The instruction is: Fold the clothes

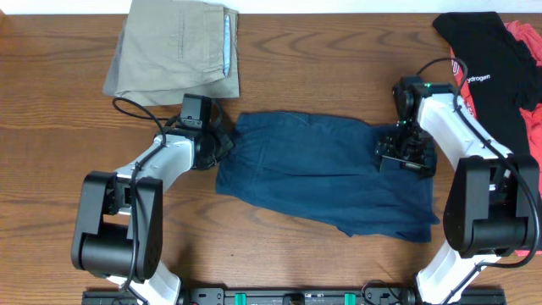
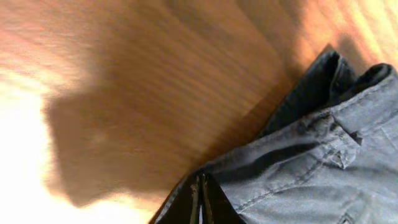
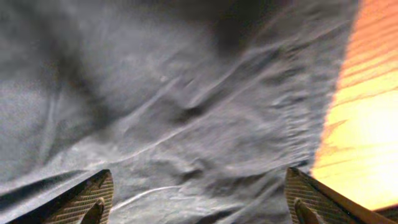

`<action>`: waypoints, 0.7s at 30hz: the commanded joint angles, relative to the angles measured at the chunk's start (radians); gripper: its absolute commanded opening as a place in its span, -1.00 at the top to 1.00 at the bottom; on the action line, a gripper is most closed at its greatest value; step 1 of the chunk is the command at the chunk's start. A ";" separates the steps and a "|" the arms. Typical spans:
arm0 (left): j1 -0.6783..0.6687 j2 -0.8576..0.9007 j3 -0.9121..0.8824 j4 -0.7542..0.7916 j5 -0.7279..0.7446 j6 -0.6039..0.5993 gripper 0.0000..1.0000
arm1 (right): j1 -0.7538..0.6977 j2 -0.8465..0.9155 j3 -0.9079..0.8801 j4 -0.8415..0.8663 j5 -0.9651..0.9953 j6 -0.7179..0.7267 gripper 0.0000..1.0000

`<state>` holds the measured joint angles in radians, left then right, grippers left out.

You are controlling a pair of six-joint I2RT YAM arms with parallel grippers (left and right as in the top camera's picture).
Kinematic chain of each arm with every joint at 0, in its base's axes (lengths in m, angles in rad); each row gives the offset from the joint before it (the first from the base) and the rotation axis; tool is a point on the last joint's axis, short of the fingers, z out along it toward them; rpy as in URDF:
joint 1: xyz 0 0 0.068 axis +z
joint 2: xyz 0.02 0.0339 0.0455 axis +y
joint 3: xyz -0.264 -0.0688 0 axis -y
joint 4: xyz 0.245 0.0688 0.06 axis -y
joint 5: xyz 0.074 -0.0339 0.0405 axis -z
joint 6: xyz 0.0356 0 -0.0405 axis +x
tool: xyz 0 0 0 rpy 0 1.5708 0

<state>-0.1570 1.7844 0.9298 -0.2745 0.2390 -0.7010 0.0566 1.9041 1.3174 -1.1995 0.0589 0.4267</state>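
2 grippers meet crumpled dark navy-blue cotton shorts [image 1: 322, 174]: left gripper [image 2: 200, 200] pressed together at their left edge, right gripper [image 3: 199, 200] spread wide over the fabric.

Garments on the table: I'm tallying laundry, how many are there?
4: folded khaki cotton shorts top left, dark navy-blue cotton shorts centre, black printed T-shirt top right, red fabric garment at the right edge; others may be hidden.

Clothes [image 1: 322, 178] centre; folded pair [image 1: 174, 51] behind left; shirt [image 1: 483, 59] behind right.
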 commanded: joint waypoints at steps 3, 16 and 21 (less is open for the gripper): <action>-0.028 -0.108 -0.029 -0.061 -0.098 0.056 0.88 | -0.071 -0.061 0.014 -0.010 0.023 0.002 -0.99; -0.327 -0.098 -0.029 0.099 -0.101 0.082 0.88 | -0.093 -0.068 -0.120 0.119 -0.121 -0.083 0.79; -0.332 -0.024 -0.029 0.134 -0.101 0.083 0.88 | -0.092 -0.068 -0.220 0.252 -0.235 -0.083 0.74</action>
<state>-0.4919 1.7275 0.9039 -0.1482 0.1524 -0.6281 -0.0360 1.8561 1.1439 -0.9810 -0.0822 0.3519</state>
